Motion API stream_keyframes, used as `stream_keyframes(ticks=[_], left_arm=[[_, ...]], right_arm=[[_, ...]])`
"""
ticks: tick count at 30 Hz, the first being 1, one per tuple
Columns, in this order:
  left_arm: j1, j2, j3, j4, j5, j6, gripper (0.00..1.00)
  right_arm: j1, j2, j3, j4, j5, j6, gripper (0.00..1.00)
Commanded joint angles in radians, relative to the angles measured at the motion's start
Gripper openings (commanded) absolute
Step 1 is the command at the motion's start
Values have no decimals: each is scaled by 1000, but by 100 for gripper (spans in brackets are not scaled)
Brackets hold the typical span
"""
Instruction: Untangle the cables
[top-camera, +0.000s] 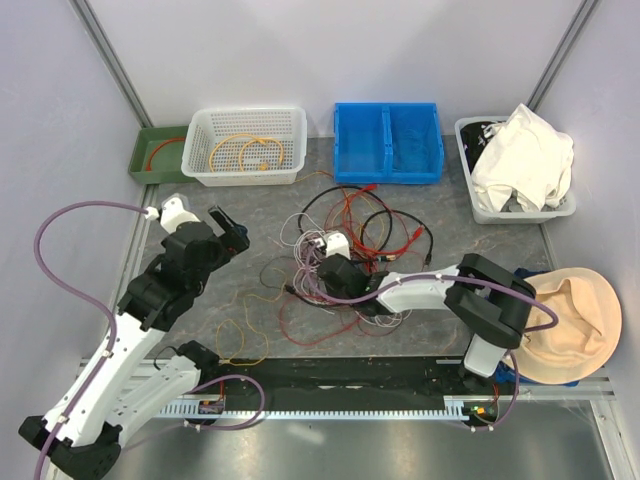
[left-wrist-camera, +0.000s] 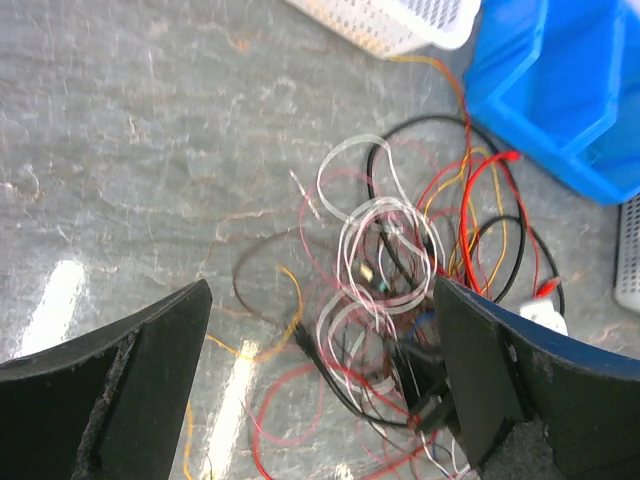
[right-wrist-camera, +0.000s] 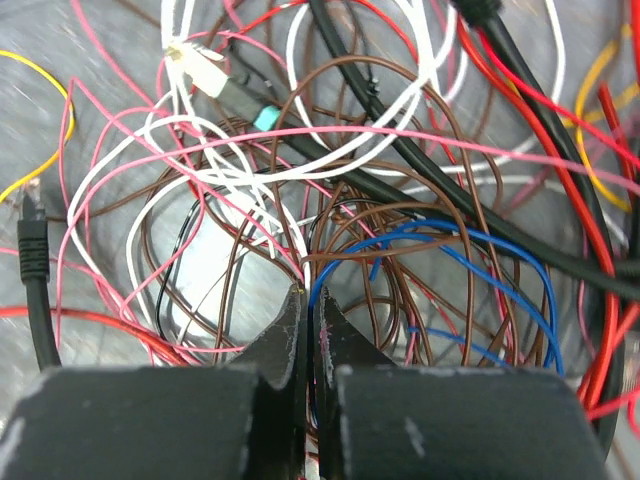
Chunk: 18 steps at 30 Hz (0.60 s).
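Hovering wide open, the left gripper (top-camera: 232, 228) faces the cables (top-camera: 350, 250), which sprawl to its right in the middle of the table (top-camera: 450, 215). The right gripper (right-wrist-camera: 308, 318) sits inside the tangle, clenched on thin brown and pink strands. It's clearly nearer, and pulling rightward looks best.

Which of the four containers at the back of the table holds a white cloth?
The grey bin at the far right, beside the blue bin; the cloth piles above its rim.
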Motion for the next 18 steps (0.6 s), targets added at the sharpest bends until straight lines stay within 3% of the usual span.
stream_keyframes(ticks=[1, 10, 11, 12, 15, 18], left_arm=[[8, 30, -24, -26, -34, 9, 100], [15, 178, -116, 34, 143, -57, 99], [15, 188, -121, 46, 160, -64, 100], [15, 208, -124, 55, 177, -65, 99], [14, 222, -129, 83, 212, -62, 99], [15, 217, -136, 104, 220, -59, 100]], right_arm=[[-12, -112, -101, -81, 48, 57, 0], [-15, -287, -147, -100, 14, 45, 3], [-15, -303, -138, -103, 7, 42, 13], [-15, -321, -133, -109, 10, 39, 33], [-15, -399, -97, -158, 71, 30, 57], [-28, -439, -41, -221, 123, -6, 64]])
